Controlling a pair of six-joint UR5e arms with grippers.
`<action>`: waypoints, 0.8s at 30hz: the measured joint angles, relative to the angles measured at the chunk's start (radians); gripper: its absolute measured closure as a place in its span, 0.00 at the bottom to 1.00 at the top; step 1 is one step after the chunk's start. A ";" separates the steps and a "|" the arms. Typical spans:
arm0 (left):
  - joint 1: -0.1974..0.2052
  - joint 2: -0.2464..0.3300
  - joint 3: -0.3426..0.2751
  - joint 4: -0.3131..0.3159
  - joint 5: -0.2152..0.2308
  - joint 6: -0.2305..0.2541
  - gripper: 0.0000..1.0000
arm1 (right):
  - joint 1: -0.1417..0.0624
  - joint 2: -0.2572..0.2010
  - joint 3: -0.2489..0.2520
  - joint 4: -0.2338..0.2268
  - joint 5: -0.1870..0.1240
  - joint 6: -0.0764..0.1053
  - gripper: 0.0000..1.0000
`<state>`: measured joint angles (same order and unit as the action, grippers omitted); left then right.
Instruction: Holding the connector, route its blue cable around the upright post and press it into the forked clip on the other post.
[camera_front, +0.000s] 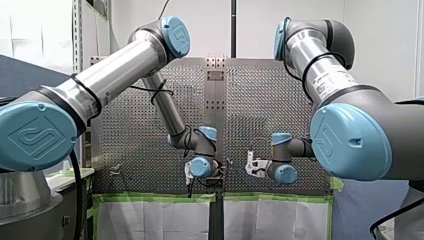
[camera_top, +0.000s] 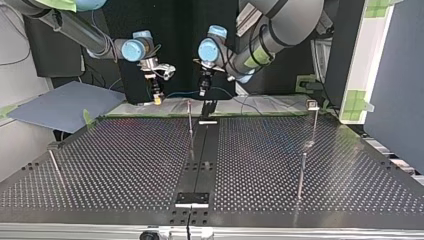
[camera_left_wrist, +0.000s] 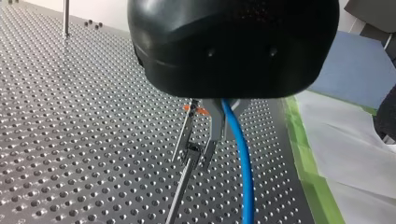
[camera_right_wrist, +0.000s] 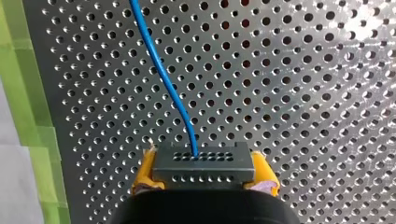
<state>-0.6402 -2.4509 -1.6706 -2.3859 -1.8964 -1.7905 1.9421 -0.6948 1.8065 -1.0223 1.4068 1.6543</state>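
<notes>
In the right wrist view my right gripper (camera_right_wrist: 205, 179) is shut on the dark grey connector (camera_right_wrist: 203, 165), with its yellow pads on both sides. The blue cable (camera_right_wrist: 170, 88) leaves the connector and runs ahead over the perforated table. In the left wrist view the blue cable (camera_left_wrist: 240, 158) comes out from under the black body, between the metal fingers (camera_left_wrist: 215, 128) of my left gripper (camera_left_wrist: 196, 156). The fingers are beside the top of a thin post with a forked clip (camera_left_wrist: 190, 153). The cable lies beside the clip, between the fingertips. In the top view both grippers hang at the table's far edge.
A thin post (camera_top: 190, 120) stands near the far middle of the table in the top view. Other posts stand at the right (camera_top: 301, 175), at the far right (camera_top: 315, 120) and at the left (camera_top: 55, 167). Green tape (camera_left_wrist: 303, 154) lines the table's edge.
</notes>
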 joint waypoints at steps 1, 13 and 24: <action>0.003 0.000 0.000 0.001 0.003 -0.001 0.95 | -0.001 0.000 -0.002 0.000 0.000 0.000 1.00; 0.016 -0.001 0.018 0.005 0.020 -0.008 0.93 | -0.017 0.003 -0.009 -0.001 -0.002 0.000 1.00; 0.017 -0.019 0.028 0.019 0.017 -0.008 0.93 | -0.032 0.007 -0.011 0.001 -0.001 0.001 1.00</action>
<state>-0.6236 -2.4696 -1.6422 -2.3673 -1.8791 -1.7988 1.9104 -0.6875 1.7960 -1.0216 1.4055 1.6553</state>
